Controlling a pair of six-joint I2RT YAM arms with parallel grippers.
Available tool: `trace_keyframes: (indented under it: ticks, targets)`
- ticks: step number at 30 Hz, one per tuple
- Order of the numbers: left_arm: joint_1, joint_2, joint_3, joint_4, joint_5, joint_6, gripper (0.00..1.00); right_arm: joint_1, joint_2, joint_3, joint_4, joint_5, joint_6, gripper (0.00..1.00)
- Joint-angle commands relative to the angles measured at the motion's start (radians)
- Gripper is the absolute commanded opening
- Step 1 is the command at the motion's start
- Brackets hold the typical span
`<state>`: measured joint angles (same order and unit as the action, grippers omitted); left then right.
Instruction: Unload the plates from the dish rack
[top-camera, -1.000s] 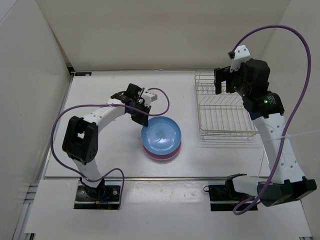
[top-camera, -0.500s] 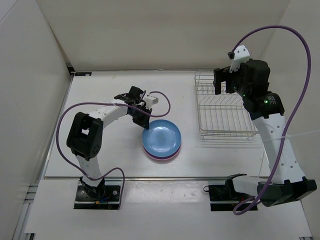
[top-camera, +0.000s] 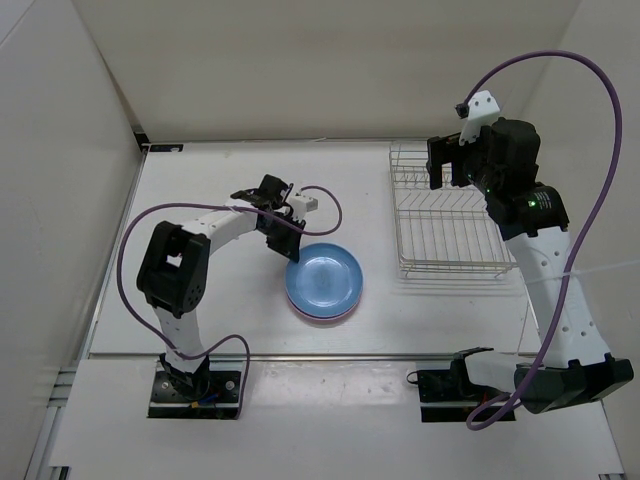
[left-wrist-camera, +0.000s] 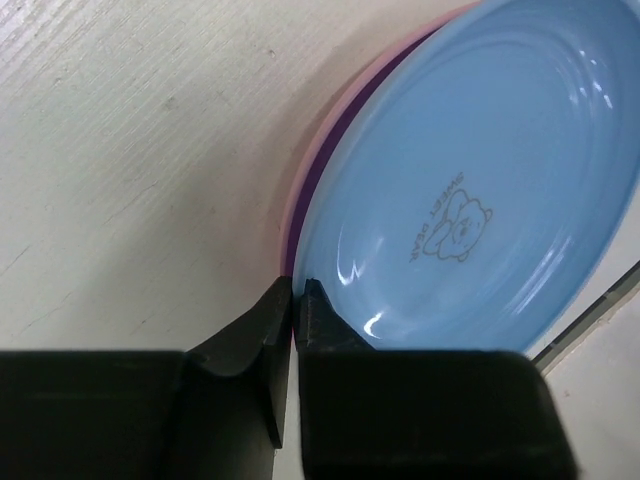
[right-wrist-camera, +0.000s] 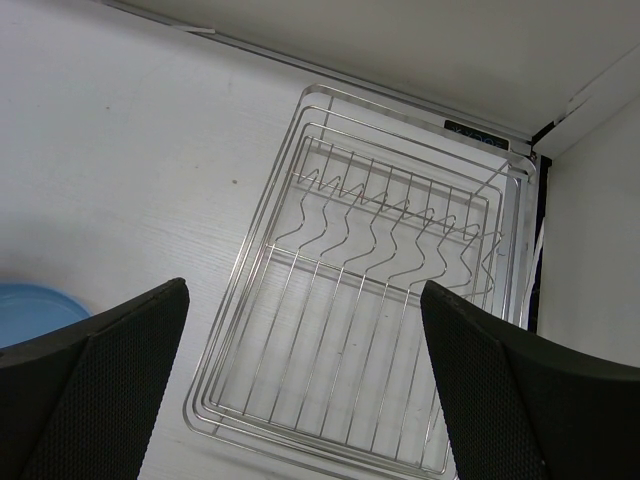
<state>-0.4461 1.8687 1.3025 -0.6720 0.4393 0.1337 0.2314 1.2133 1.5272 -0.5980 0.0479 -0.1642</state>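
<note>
Light blue plate (top-camera: 324, 278) just dropped from tilted to flat on the pink plate (top-camera: 319, 316), left of the empty dish rack (top-camera: 450, 215); my left gripper (left-wrist-camera: 300, 290) still pinches its rim, right gripper (right-wrist-camera: 305, 288) spread wide over the rack, so unloading's basically done.

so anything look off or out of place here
Nothing serious: the round light blue plastic plate sits slightly off-centre on the round pink plate, so a pink crescent shows. The silver wire dish rack stands square.
</note>
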Motion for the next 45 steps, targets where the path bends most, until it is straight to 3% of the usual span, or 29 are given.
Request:
trace_keyframes:
  ticks: [1,3,6,7,8,11,13,14,20,23,26,29,30,35,39,45]
  targets:
    - [0.003,-0.028,-0.009,0.011,0.041,0.009,0.18,0.002,-0.017,0.004,0.024,-0.011,0.0,1.0]
    - [0.003,-0.028,-0.009,0.011,0.041,0.009,0.26,0.002,-0.017,0.004,0.024,-0.011,0.0,1.0]
    - [0.003,-0.028,-0.009,0.0,0.041,0.009,0.29,0.002,-0.017,0.004,0.015,-0.02,0.0,1.0]
    - [0.003,-0.028,-0.009,0.0,0.041,0.009,0.36,0.002,-0.026,0.004,0.015,-0.02,0.0,1.0]
    - [0.003,-0.039,-0.009,0.0,0.041,0.009,0.36,0.002,-0.026,0.004,0.015,-0.02,0.0,1.0]
    - [-0.006,-0.051,-0.009,0.0,0.041,0.009,0.64,0.002,-0.026,0.004,0.015,-0.02,0.0,1.0]
    - [-0.006,-0.063,-0.009,-0.012,0.041,0.009,0.95,0.002,-0.026,0.004,0.015,-0.031,0.0,1.0]
    - [-0.006,-0.078,-0.009,-0.012,0.041,0.009,1.0,0.002,-0.026,0.004,0.015,-0.031,0.0,1.0]
    - [0.006,-0.192,0.021,-0.055,-0.028,0.038,1.0,-0.032,-0.026,-0.041,0.027,-0.031,0.0,1.0]
    - [0.056,-0.308,0.03,-0.055,-0.135,0.012,1.0,-0.105,0.0,-0.053,0.02,-0.042,0.031,1.0]
    - [0.177,-0.455,0.04,-0.064,-0.277,-0.034,1.0,-0.197,0.031,-0.039,-0.057,-0.08,0.04,1.0]
    - [0.277,-0.508,0.067,-0.098,-0.442,-0.092,1.0,-0.315,0.029,-0.099,-0.056,-0.08,0.055,1.0]
    - [0.364,-0.535,0.081,-0.11,-0.47,-0.101,1.0,-0.384,0.019,-0.12,-0.043,-0.095,0.055,1.0]
    - [0.659,-0.595,0.034,-0.17,-0.423,-0.112,1.0,-0.605,-0.017,-0.2,-0.08,-0.236,0.066,1.0]
    - [0.887,-0.646,-0.052,-0.17,-0.28,-0.057,1.0,-0.69,-0.08,-0.284,-0.057,-0.249,0.037,1.0]
    - [1.012,-0.625,-0.098,-0.164,-0.105,-0.048,1.0,-0.756,-0.092,-0.367,-0.034,-0.269,0.016,1.0]
